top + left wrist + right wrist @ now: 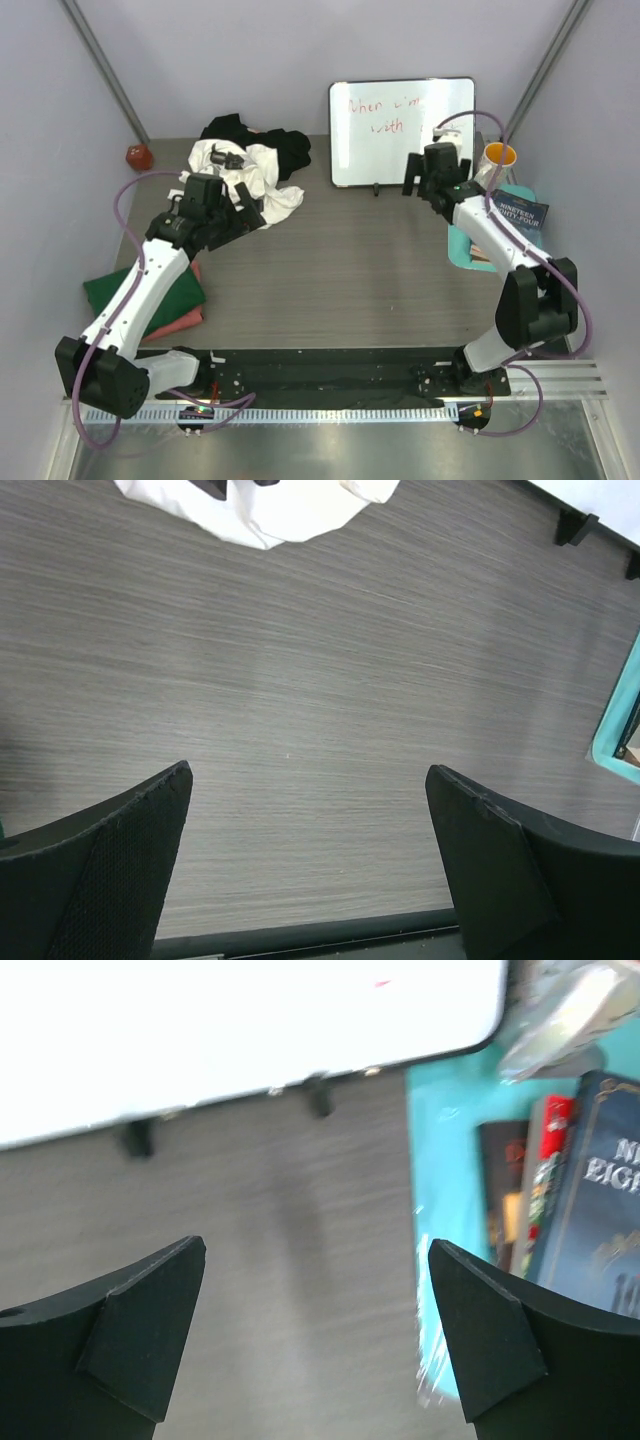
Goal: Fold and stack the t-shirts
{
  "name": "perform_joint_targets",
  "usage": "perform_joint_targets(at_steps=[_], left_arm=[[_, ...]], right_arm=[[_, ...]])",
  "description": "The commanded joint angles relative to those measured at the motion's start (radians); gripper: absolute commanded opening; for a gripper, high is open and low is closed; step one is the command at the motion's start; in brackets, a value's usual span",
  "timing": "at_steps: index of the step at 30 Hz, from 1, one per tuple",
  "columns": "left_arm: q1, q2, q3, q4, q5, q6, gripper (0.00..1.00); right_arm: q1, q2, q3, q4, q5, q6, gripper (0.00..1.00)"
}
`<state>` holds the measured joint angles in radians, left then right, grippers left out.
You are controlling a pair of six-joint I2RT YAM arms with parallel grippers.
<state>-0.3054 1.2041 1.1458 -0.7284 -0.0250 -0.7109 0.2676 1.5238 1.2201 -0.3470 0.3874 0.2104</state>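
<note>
While open tabletop (350,270) stretches from the whiteboard (400,130) to the near edge, the white t-shirt (255,175) and black t-shirt (290,148) lie crumpled at eleven o'clock, and the green t-shirt (105,288) and pink t-shirt (178,322) are stacked at the nine o'clock edge. The left gripper (232,215) hovers with jaws spread wide beside the white heap. The right gripper (425,185), equally wide, hangs at two o'clock near the books (520,212).

Left arm (150,275) reaches toward the far left corner of the table (350,260); left gripper (236,213) spread wide, empty. Right arm (490,235) bends toward the far right edge; right gripper (424,186) likewise spread, empty.
</note>
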Motion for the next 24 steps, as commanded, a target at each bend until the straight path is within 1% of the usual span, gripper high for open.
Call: perform_joint_targets(at_steps=[1,2,7,9,10,11,15,18,20,21,22,24], left_arm=[[0.006,-0.029,-0.015,0.058,0.007,-0.028,1.0],[0.005,-0.032,-0.018,0.061,0.005,-0.027,1.0],[0.006,-0.014,-0.021,0.06,0.022,-0.015,1.0],[0.005,-0.012,-0.03,0.061,0.022,-0.015,1.0],[0.006,-0.012,-0.035,0.066,0.049,-0.013,1.0],[0.006,-0.015,-0.041,0.075,0.05,-0.01,1.0],[0.012,0.014,-0.057,0.142,0.042,0.021,1.0],[0.037,0.096,-0.02,0.247,0.097,0.033,1.0],[0.054,0.191,0.034,0.261,0.158,0.021,1.0],[0.052,0.227,0.096,0.254,0.175,0.021,1.0],[0.054,0.256,0.121,0.256,0.201,0.022,1.0],[0.052,0.319,0.172,0.268,0.226,0.019,1.0]], right_arm=[[-0.143,0.074,0.087,0.126,-0.123,0.007,1.0],[-0.169,0.11,0.129,0.125,-0.128,0.009,1.0],[-0.212,0.205,0.258,0.163,-0.168,-0.016,1.0],[-0.226,0.257,0.333,0.177,-0.18,-0.023,1.0],[-0.228,0.277,0.364,0.172,-0.182,-0.022,0.99],[-0.229,0.292,0.416,0.169,-0.192,-0.022,1.0],[-0.231,0.393,0.525,0.172,-0.167,-0.054,1.0],[-0.235,0.424,0.575,0.189,-0.101,-0.066,1.0],[-0.254,0.435,0.556,0.264,-0.104,-0.06,1.0],[-0.286,0.441,0.556,0.281,-0.14,-0.052,1.0],[-0.319,0.467,0.562,0.293,-0.166,-0.033,1.0],[-0.343,0.502,0.602,0.298,-0.217,-0.032,1.0]])
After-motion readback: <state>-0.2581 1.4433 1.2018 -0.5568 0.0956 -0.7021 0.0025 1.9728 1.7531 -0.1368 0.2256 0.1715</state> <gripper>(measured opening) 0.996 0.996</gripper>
